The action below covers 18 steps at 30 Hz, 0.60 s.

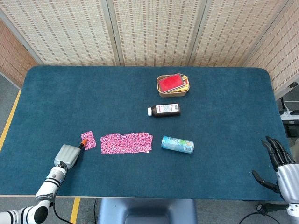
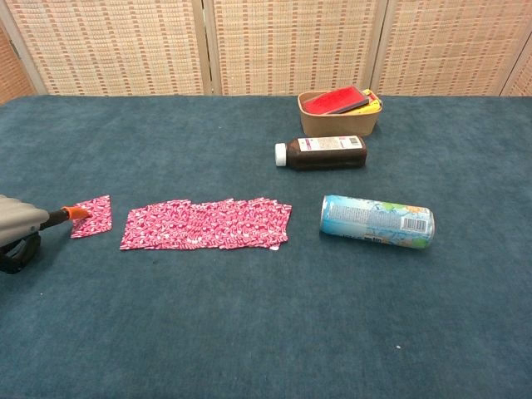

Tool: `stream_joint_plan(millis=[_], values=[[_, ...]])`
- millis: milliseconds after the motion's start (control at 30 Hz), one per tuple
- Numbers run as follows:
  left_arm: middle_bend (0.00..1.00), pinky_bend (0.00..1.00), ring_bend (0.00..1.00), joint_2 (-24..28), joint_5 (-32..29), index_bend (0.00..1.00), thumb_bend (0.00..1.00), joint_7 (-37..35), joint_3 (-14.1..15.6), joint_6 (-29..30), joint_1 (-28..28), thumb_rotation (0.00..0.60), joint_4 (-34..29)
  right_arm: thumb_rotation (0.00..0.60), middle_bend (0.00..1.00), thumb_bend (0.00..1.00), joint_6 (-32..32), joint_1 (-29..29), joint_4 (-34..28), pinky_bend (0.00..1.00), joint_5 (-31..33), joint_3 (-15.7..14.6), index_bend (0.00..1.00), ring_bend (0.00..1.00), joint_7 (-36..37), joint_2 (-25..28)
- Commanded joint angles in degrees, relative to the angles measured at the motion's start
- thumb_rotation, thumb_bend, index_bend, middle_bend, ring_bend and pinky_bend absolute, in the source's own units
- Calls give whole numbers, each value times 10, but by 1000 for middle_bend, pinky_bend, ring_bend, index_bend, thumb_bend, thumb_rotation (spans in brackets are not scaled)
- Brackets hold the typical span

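My left hand (image 1: 68,155) lies low at the table's front left corner and shows at the left edge in the chest view as well (image 2: 23,223). One orange fingertip (image 2: 76,212) touches the left edge of a single pink patterned card (image 1: 88,140) lying flat; the other fingers are hidden under the hand. Just right of that card lies an overlapping row of the same pink cards (image 1: 126,143). My right hand (image 1: 276,164) hangs by the table's front right edge with its fingers apart and nothing in it; the chest view does not show it.
A teal drink can (image 1: 177,144) lies on its side right of the card row. Behind it lies a dark brown bottle with a white cap (image 1: 164,110). Further back stands a small wooden box (image 1: 173,92) holding a red item. Woven screens close off the back.
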Motion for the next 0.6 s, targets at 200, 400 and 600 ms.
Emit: stream_joint_plan(millis=[200, 400, 600], values=[[708, 680, 713, 4, -45, 0, 894, 21, -2, 21, 4, 600, 7, 600, 0, 188, 0, 0, 0, 210, 0, 0, 0, 0, -1, -1], [710, 683, 715, 7, -68, 0, 897, 36, -5, 48, 5, 600, -6, 600, 0, 188, -3, 1, -1, 210, 2, 0, 0, 0, -3, -1], [710, 683, 714, 19, 51, 0, 896, -32, 3, 86, 17, 600, -40, 600, 0, 188, -3, 1, -2, 210, 2, 0, 0, 0, -3, 0]])
